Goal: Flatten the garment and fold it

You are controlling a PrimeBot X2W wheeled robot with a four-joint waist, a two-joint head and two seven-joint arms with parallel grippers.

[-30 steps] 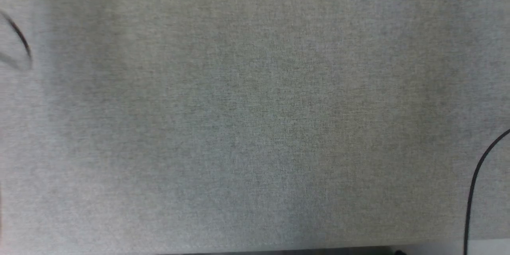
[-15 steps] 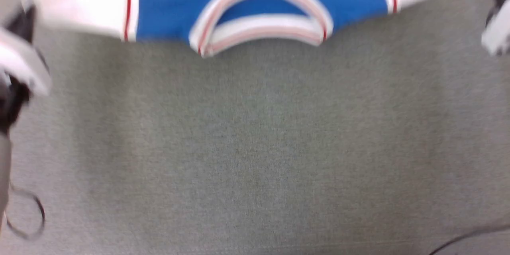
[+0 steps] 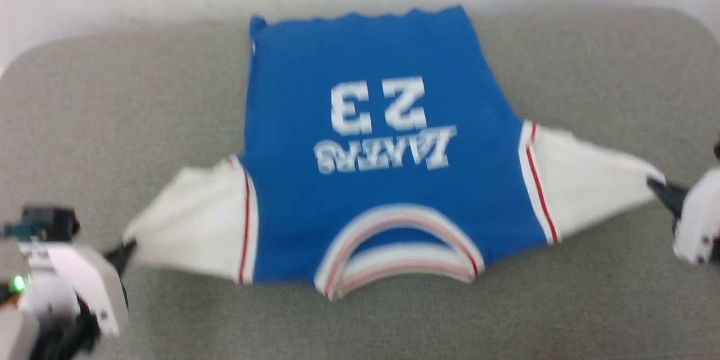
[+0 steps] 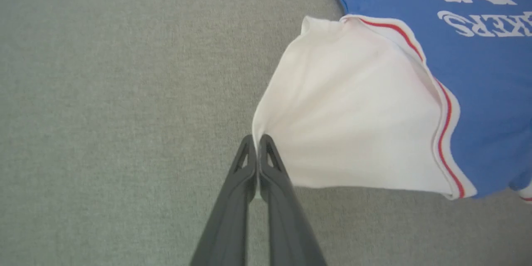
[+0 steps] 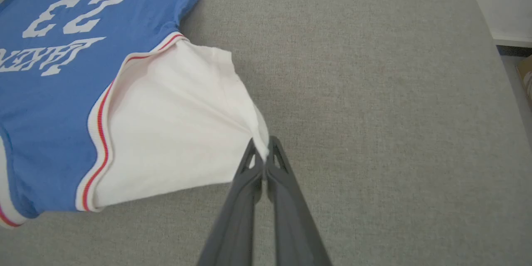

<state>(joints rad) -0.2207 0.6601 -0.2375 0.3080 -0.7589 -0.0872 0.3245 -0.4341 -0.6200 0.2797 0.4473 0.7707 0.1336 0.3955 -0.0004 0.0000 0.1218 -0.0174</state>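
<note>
Showing garment (image 3: pixel 382 180) whole now, not just collar as earlier; spread number-up on grey surface (image 3: pixel 112 95). Pinching sleeve tips with left claw (image 4: pixel 258 142) and right claw (image 5: pixel 262 146), both closed.

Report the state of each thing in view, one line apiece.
shirt, spread on the grey table, number side up, collar toward the robot.
left gripper, shut on the tip of the left sleeve, which is stretched outward.
right gripper, shut on the tip of the right sleeve, also stretched outward.
</note>
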